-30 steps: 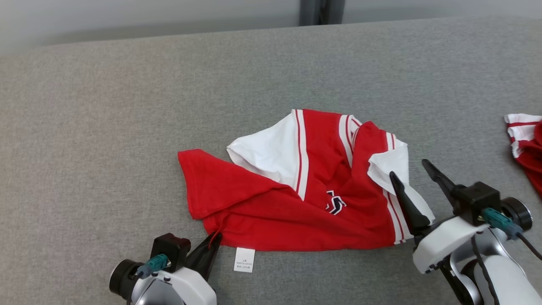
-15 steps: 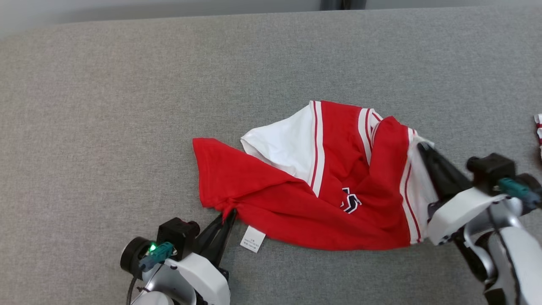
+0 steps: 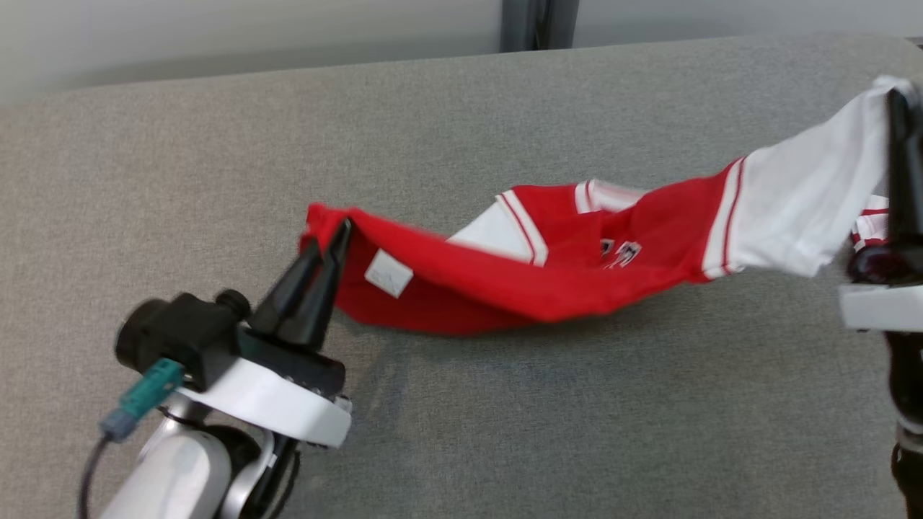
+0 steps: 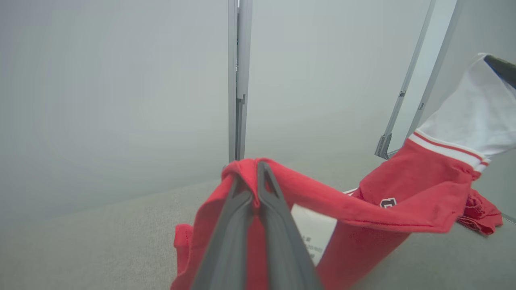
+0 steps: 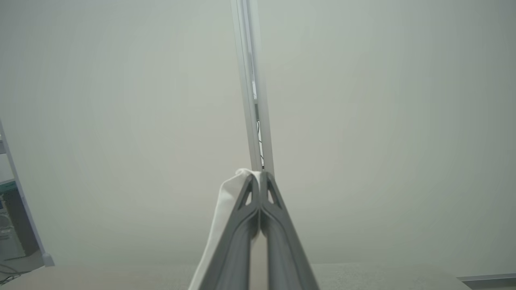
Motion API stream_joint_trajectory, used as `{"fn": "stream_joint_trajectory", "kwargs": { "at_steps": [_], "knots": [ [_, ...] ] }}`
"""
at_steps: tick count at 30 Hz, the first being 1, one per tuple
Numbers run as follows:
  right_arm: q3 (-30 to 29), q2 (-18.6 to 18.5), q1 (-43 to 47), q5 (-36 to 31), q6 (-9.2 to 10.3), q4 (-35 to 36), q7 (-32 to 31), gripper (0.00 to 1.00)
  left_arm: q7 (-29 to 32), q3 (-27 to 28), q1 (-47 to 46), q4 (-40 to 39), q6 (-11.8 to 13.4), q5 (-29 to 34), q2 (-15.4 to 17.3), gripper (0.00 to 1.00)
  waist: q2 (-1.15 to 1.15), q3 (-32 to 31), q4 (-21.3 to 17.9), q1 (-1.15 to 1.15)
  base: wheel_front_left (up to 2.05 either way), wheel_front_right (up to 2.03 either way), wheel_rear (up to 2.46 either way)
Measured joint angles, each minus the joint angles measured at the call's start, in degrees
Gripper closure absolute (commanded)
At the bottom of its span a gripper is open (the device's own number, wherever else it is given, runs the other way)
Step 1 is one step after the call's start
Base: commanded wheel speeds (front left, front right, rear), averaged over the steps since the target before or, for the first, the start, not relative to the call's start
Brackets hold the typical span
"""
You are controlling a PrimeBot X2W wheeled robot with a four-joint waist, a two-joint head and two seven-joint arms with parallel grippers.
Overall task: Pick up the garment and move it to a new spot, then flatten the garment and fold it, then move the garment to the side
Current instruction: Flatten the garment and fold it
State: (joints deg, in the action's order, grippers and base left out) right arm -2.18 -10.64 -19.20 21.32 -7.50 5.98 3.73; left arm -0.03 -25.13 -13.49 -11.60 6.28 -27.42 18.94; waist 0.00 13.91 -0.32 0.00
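Left claw (image 3: 339,232) is clenched on a red hem corner of the garment (image 3: 519,288), its fingers pressed together with cloth pinched at the tips, above the near-left part of the table (image 3: 505,418). Right claw (image 3: 896,97) is likewise clamped, on a white end of the same garment, and sits higher, over the table's right edge. Between them the garment hangs as a sagging band, clear of the table at both ends, with its red middle drooping lowest. I cannot tell whether that belly brushes the table or only casts a shadow on it. Its white label (image 3: 388,274) faces up near the end raised over the table's left. The step in hand, as I judge it, is the first one: pick up and carry to a new spot. Flattening and folding are not yet begun. The next move calls for both arms to travel together over the table, holding a spacing that neither pulls the cloth hard nor lets it slump into a heap. They should then lower it onto a bare stretch of the table, belly first, with the ends drawn outward to spread it. A second red and white cloth (image 4: 479,209) lies on the table's right side, so the set-down is best kept away from there.
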Motion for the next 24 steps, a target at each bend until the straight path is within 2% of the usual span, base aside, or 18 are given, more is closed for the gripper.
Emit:
{"fn": "stream_joint_trajectory", "kwargs": {
  "at_steps": [5,14,19,24],
  "knots": [
    [-3.94,0.64,-2.36,0.98,0.00,7.69,0.15,1.00,1.05,3.04,-2.67,-6.51,1.86,0.52,1.63,1.00,0.00,-1.66,-0.90,0.00,0.00,0.00,0.00],
    [-7.46,0.37,-3.82,0.92,0.00,19.22,0.25,1.00,1.94,7.27,-6.15,-14.59,3.13,0.36,3.58,1.00,0.00,-3.41,-1.45,0.00,0.00,0.00,0.00],
    [-6.31,-0.64,-3.86,0.90,0.00,19.20,-0.31,1.00,2.63,7.87,-7.94,-15.88,3.57,0.68,4.04,1.00,0.00,-3.40,-1.58,0.00,0.00,0.00,0.00],
    [-3.12,-2.64,-7.39,0.18,0.00,14.07,-0.75,1.00,2.86,8.18,-12.59,-15.12,3.77,1.26,3.64,1.00,0.00,-1.87,-1.87,0.00,0.00,0.00,0.00]
  ]
}}
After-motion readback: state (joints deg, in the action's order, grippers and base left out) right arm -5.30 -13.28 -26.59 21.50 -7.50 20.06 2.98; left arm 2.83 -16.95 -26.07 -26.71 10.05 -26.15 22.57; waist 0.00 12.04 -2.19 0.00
